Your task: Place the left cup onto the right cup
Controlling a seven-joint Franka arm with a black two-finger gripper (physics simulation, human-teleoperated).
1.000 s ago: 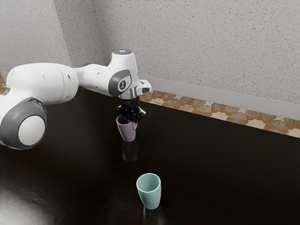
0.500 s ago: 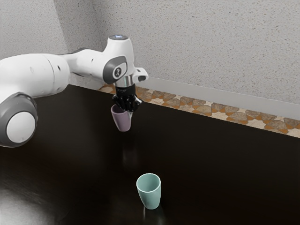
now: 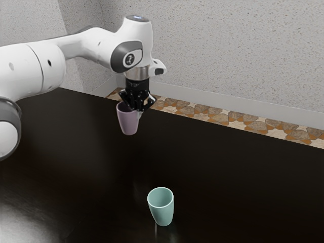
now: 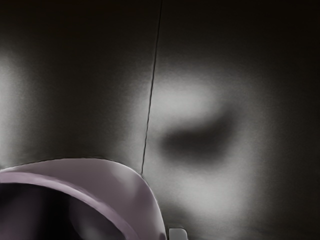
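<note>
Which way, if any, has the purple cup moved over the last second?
Yes. The purple cup, held by the gripper, has risen away from the stationary teal cup.

Bare surface (image 3: 243, 172) all round teal cup (image 3: 161, 206); open from above and from every side. Free air between it and purple cup (image 3: 128, 121), hanging well above the surface. Wall (image 3: 228, 45) far behind both. Seen from the hand: cup rim close below, bare surface well beyond.
</note>
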